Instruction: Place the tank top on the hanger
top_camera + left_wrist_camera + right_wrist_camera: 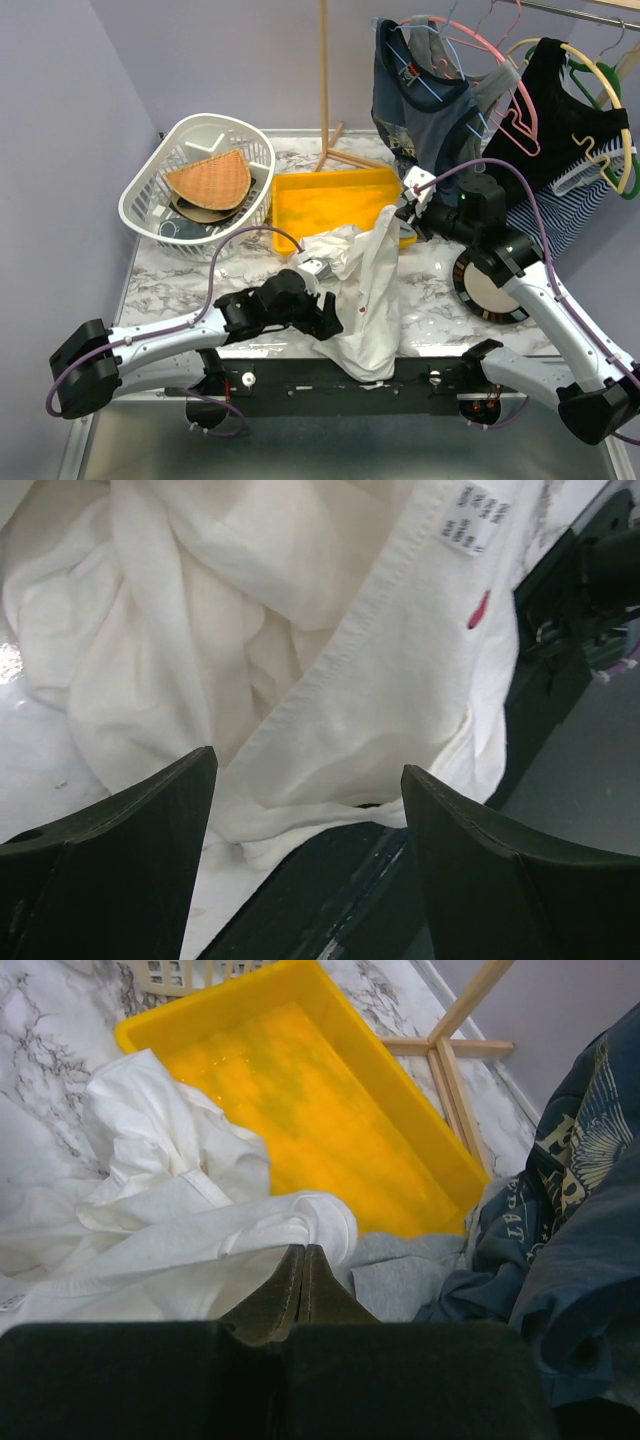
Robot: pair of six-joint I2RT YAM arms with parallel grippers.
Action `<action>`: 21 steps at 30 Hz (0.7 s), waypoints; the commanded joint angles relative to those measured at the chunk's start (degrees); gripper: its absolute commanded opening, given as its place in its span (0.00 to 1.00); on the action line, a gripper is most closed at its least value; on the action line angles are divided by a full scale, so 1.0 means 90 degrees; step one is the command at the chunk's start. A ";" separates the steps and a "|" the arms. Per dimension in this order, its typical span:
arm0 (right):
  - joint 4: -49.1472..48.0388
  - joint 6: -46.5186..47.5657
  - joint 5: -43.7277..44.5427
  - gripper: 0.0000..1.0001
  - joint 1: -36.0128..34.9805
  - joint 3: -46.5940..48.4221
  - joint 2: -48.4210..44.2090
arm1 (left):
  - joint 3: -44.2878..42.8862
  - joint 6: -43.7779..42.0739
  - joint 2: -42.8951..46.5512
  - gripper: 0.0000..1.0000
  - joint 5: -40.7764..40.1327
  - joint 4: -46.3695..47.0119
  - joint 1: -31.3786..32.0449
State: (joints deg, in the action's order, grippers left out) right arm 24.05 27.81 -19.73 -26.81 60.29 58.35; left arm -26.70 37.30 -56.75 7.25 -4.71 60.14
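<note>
The off-white tank top (365, 290) lies crumpled on the marble table, from the yellow tray's front down over the near edge. My right gripper (408, 215) is shut on one narrow strap end, and in the right wrist view the strap (310, 1222) wraps around the closed tips of the gripper (305, 1252). My left gripper (333, 325) is open and empty, just above the tank top's lower part. In the left wrist view the cloth (350, 680) lies beyond the spread fingers of the gripper (308, 765). The slim pink wire hanger (519, 128) hangs on the rack at the back right.
A yellow tray (330, 205) sits mid-table, with a white laundry basket (150, 185) to its left. A wooden rack post (323, 80) stands behind. A blue-grey printed shirt (420, 100), a black top (560, 110) and a yellow hanger (612, 110) hang at the back right. A round disc (490, 287) lies by the right arm.
</note>
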 commanded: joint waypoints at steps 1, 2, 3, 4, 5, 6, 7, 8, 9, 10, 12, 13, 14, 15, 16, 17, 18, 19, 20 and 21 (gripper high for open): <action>-0.0114 -0.0112 -0.0181 0.01 0.0088 -0.0107 -0.0145 | -0.0402 -0.0364 -0.0519 0.84 -0.0551 -0.0297 0.0007; -0.0104 -0.0112 -0.0201 0.01 0.0098 -0.0136 -0.0145 | -0.0451 -0.0433 -0.0607 0.84 -0.0551 -0.0268 0.0007; -0.0114 -0.0112 -0.0220 0.01 0.0107 -0.0137 -0.0145 | -0.0500 -0.0482 -0.0695 0.84 -0.0522 -0.0248 0.0007; -0.0104 -0.0112 -0.0240 0.01 0.0108 -0.0156 -0.0155 | -0.0597 -0.0608 -0.0870 0.83 -0.0435 -0.0238 0.0007; -0.0104 -0.0112 -0.0240 0.01 0.0127 -0.0185 -0.0174 | -0.0656 -0.0667 -0.0959 0.79 -0.0337 -0.0171 0.0007; -0.0104 -0.0112 -0.0259 0.01 0.0137 -0.0205 -0.0184 | -0.0715 -0.0697 -0.1047 0.77 -0.0278 -0.0180 0.0007; -0.0104 -0.0112 -0.0269 0.01 0.0146 -0.0215 -0.0184 | -0.0802 -0.0755 -0.1212 0.74 -0.0075 -0.0151 0.0007; -0.0104 -0.0112 -0.0279 0.01 0.0166 -0.0244 -0.0213 | -0.0842 -0.0823 -0.1281 0.70 0.0014 -0.0121 0.0007; -0.0104 -0.0112 -0.0289 0.01 0.0176 -0.0254 -0.0242 | -0.0861 -0.0863 -0.1350 0.68 0.0112 -0.0092 0.0007; -0.0104 -0.0102 -0.0298 0.01 0.0186 -0.0273 -0.0252 | -0.0891 -0.0882 -0.1457 0.67 0.0181 -0.0092 0.0007; -0.0104 -0.0102 -0.0308 0.01 0.0225 -0.0293 -0.0291 | -0.0910 -0.0931 -0.1536 0.61 0.0386 -0.0072 0.0007; -0.0104 -0.0102 -0.0318 0.01 0.0234 -0.0303 -0.0311 | -0.0901 -0.0931 -0.1594 0.59 0.0444 -0.0053 0.0007; -0.0095 -0.0092 -0.0318 0.01 0.0263 -0.0293 -0.0321 | -0.0901 -0.0941 -0.1624 0.56 0.0542 -0.0053 0.0007; -0.0094 -0.0092 -0.0318 0.01 0.0273 -0.0293 -0.0321 | -0.0891 -0.0932 -0.1643 0.49 0.0572 -0.0053 0.0007; -0.0085 -0.0092 -0.0347 0.01 0.0283 -0.0293 -0.0331 | -0.0881 -0.0931 -0.1672 0.49 0.0591 -0.0053 0.0007; -0.0085 -0.0092 -0.0357 0.01 0.0303 -0.0293 -0.0340 | -0.0872 -0.0941 -0.1692 0.48 0.0630 -0.0043 0.0007; -0.0075 -0.0092 -0.0367 0.01 0.0312 -0.0303 -0.0340 | -0.0871 -0.0951 -0.1702 0.43 0.0669 -0.0062 -0.0002; -0.0065 -0.0092 -0.0376 0.01 0.0322 -0.0283 -0.0360 | -0.0871 -0.0970 -0.1731 0.36 0.0670 -0.0072 -0.0002; -0.0056 -0.0092 -0.0377 0.01 0.0342 -0.0273 -0.0350 | -0.0881 -0.0970 -0.1731 0.28 0.0650 -0.0130 -0.0002; -0.0036 -0.0092 -0.0377 0.01 0.0352 -0.0254 -0.0360 | -0.0901 -0.0980 -0.1722 0.14 0.0602 -0.0189 -0.0002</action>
State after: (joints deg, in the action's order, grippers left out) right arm 24.05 27.40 -21.93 -24.47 58.22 56.23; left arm -33.98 29.76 -71.81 10.61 -5.80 60.12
